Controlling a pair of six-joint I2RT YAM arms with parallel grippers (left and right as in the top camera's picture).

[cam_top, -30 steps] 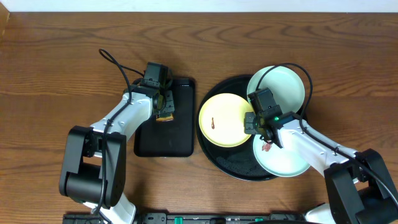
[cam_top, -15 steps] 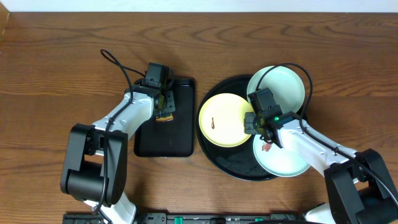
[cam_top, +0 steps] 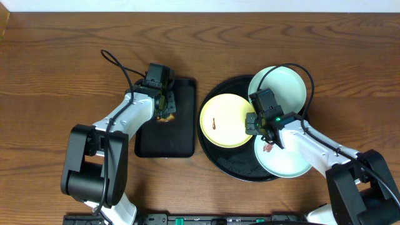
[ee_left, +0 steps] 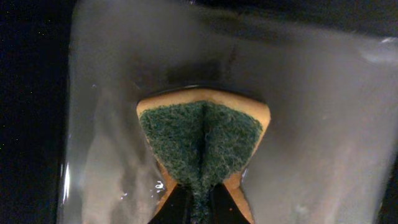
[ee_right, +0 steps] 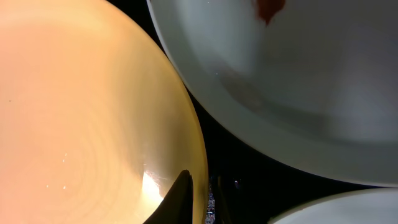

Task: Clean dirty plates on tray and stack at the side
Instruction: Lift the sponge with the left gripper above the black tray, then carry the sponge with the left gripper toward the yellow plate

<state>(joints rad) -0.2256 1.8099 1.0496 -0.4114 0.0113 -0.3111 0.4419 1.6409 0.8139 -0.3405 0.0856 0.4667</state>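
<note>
The left gripper (ee_left: pixel 199 198) is clamped tight on a sponge (ee_left: pixel 202 140), whose green scouring face folds into a crease between the fingers. Only the fingertips show in the wrist view, and from overhead the wrist hides most of the sponge. The sponge lies in the rectangular black tray (cam_top: pixel 165 140), whose glossy floor looks blurred up close.

The right gripper (ee_right: pixel 200 194) is nearly closed, pinching the rim of the yellow plate (ee_right: pixel 81 106). One tip rests on the plate's inner face, while the other is dark and hard to make out beyond the edge. Just beside it lies a mint plate (ee_right: pixel 298 81) with a red smear (ee_right: pixel 268 9) cut off by the frame. A second mint plate (cam_top: pixel 284 87) lies further back. All three sit in the round black tray (cam_top: pixel 234 165).
</note>
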